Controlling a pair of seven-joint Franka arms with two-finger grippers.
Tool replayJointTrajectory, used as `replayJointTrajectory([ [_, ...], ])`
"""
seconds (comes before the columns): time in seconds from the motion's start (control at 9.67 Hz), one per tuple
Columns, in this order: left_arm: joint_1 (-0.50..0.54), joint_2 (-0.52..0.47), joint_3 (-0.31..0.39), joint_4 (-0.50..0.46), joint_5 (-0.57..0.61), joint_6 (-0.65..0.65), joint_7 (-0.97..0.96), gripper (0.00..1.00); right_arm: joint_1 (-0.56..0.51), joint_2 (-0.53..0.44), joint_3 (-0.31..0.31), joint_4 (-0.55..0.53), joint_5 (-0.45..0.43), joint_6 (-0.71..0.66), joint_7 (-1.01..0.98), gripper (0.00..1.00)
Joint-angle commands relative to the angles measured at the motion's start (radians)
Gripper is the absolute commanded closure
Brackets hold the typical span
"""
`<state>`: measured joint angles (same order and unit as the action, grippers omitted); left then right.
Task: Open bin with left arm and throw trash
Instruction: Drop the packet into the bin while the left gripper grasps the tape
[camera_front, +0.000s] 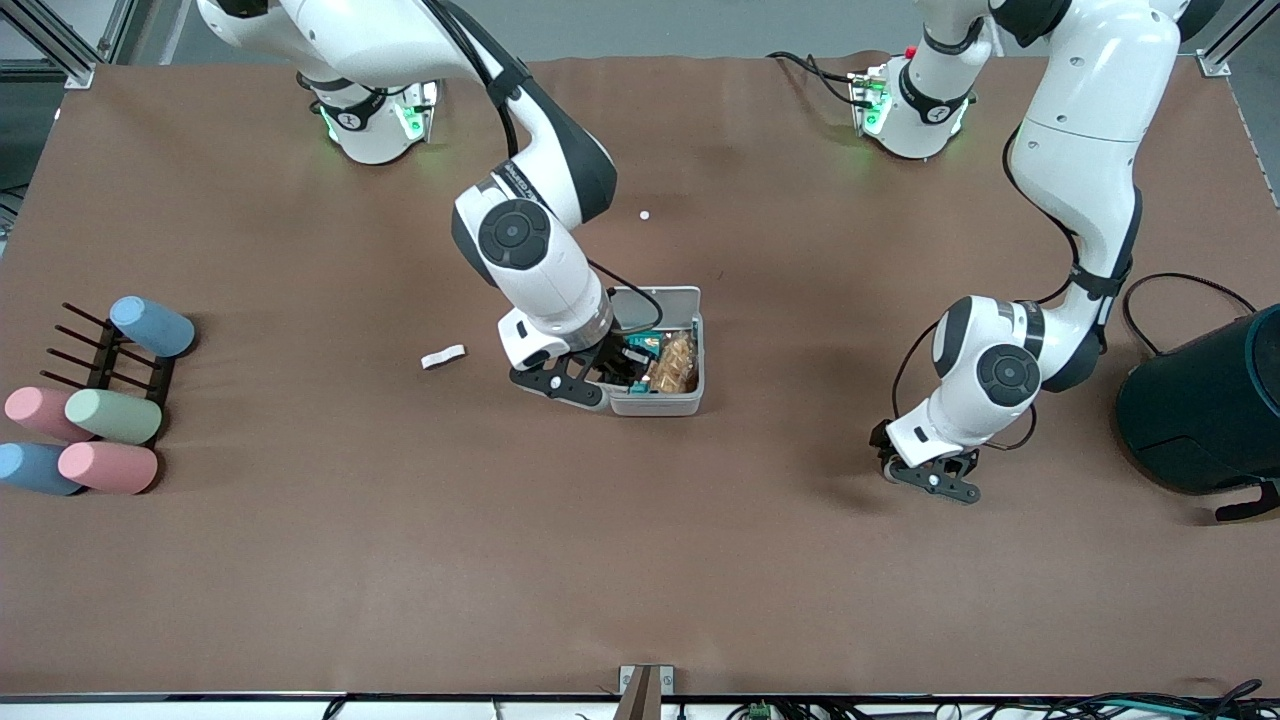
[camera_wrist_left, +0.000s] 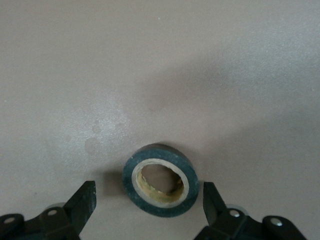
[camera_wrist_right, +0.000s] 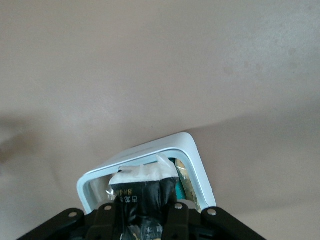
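The white bin (camera_front: 662, 404) stands open in the middle of the table, with snack wrappers inside. My right gripper (camera_front: 598, 372) is shut on the black packet (camera_wrist_right: 142, 192) and holds it over the bin's rim (camera_wrist_right: 197, 157). My left gripper (camera_front: 930, 478) is low over the table toward the left arm's end. In the left wrist view it (camera_wrist_left: 147, 190) is open, one finger on each side of the dark tape ring (camera_wrist_left: 160, 180), which lies flat on the table. The white paper strip (camera_front: 442, 355) lies on the table beside the bin, toward the right arm's end.
A large dark teal cylinder (camera_front: 1210, 400) stands at the left arm's end. Pastel cylinders (camera_front: 110, 415) and a black rack (camera_front: 110, 350) lie at the right arm's end. A tiny white dot (camera_front: 644, 215) lies farther from the front camera than the bin.
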<state>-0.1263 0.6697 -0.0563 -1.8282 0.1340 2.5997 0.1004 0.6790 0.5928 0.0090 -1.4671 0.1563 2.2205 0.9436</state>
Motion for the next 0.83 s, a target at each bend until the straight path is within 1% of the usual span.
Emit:
replayJointTrajectory([
  [0.0,0.004,0.001,-0.008,0.0,0.015,0.02,-0.005,0.19,0.057,0.044,-0.009,0.019,-0.026,-0.015,0.023,0.97],
  [0.1,0.002,0.001,-0.008,0.0,0.013,0.02,-0.005,0.35,0.062,0.054,-0.009,0.018,-0.026,-0.016,0.023,0.96],
  [0.21,0.007,0.002,-0.008,0.0,0.015,0.02,0.004,0.55,0.07,0.067,-0.009,0.018,-0.026,-0.016,0.023,0.93],
  [0.31,0.002,0.002,-0.01,0.001,0.015,0.02,0.007,0.79,0.07,0.074,-0.009,0.013,-0.026,-0.018,0.021,0.87],
  [0.41,-0.002,-0.001,-0.01,0.003,0.015,0.019,0.001,0.96,0.07,0.075,-0.009,0.002,-0.024,-0.018,0.021,0.49],
  [0.52,-0.013,-0.013,-0.017,0.009,0.009,0.004,-0.02,1.0,0.068,0.075,-0.009,0.002,-0.024,-0.018,0.021,0.21],
  [0.62,-0.015,-0.042,-0.034,0.016,0.006,-0.051,-0.027,1.0,0.07,0.071,-0.009,0.005,-0.024,-0.021,0.02,0.04],
  [0.72,-0.009,-0.073,-0.054,0.051,0.003,-0.143,-0.034,1.0,0.064,0.064,-0.009,0.017,-0.023,-0.075,0.024,0.02],
])
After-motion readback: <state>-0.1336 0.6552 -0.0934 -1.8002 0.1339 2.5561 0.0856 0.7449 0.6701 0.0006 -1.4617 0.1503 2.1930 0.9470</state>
